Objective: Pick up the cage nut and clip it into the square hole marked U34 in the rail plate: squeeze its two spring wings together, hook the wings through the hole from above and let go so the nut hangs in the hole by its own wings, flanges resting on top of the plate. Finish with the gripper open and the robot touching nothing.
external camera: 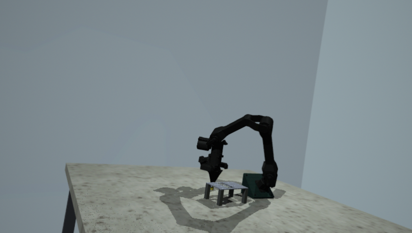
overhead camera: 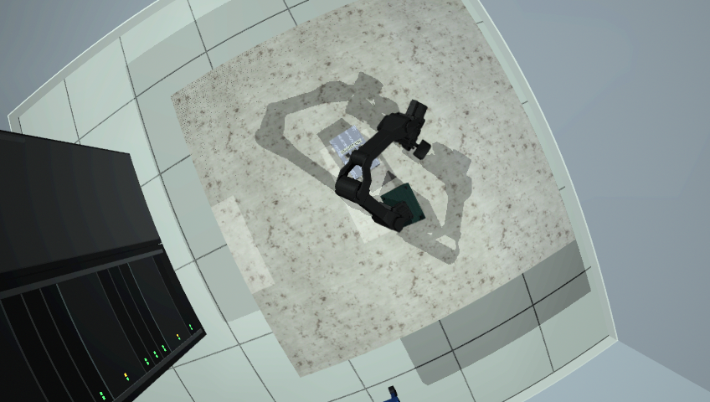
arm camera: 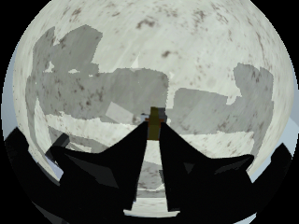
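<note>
Your pincer (external camera: 213,181) (arm camera: 153,126) is closed on the nut (arm camera: 153,128), pinching it between the two fingertips, which point down. In the wrist view you see the nut as a small yellow-brown block right at the tips. From the side, a bit of yellow (external camera: 212,188) shows low by the near-left end of the plate (overhead camera: 346,141) (external camera: 235,186), probably the same nut, though it is too small to be sure. That plate lies level on four grey legs, standing on the speckled table (overhead camera: 318,308) (external camera: 138,184). Your arm (overhead camera: 381,144) (external camera: 268,147) arches over from a dark green wedge-shaped block (overhead camera: 405,191) (external camera: 251,184) near the plate. The nut is outside the plate's holes, as far as you can tell.
</note>
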`<state>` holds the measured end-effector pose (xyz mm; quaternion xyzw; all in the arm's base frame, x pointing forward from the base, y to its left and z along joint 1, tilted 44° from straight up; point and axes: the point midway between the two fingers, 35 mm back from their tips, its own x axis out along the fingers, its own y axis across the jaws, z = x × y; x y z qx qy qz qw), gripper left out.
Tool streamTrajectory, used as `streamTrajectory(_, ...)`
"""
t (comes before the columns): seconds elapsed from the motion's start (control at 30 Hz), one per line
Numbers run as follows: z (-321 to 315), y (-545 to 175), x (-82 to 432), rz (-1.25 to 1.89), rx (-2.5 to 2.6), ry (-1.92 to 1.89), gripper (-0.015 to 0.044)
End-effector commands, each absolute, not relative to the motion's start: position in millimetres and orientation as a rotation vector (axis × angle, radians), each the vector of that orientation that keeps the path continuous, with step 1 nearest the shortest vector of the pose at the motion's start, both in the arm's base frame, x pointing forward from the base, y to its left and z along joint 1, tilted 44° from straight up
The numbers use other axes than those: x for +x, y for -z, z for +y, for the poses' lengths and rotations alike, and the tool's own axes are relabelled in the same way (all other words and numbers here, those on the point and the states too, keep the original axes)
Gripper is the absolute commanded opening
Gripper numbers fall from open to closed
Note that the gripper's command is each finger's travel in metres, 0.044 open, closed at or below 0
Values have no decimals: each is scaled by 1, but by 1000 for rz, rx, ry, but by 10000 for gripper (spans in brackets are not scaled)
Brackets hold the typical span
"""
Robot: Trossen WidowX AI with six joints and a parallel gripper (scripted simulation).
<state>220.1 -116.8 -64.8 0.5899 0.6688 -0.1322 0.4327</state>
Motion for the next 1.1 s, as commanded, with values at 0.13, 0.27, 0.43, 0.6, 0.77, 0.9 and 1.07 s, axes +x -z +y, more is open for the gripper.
streamTrajectory(0.13, -117, 65, 220, 1667, 1470, 330, 27)
streamTrajectory(0.27, -124, 58, 220, 1668, 1467, 335, 27)
streamTrajectory(0.43, -143, 40, 219, 1666, 1469, 336, 27)
streamTrajectory(0.6, -162, 17, 215, 1665, 1473, 334, 27)
streamTrajectory(0.77, -165, 13, 215, 1665, 1473, 334, 27)
streamTrajectory(0.9, -176, 3, 214, 1665, 1473, 335, 27)
streamTrajectory(1.07, -189, -11, 213, 1665, 1473, 335, 27)
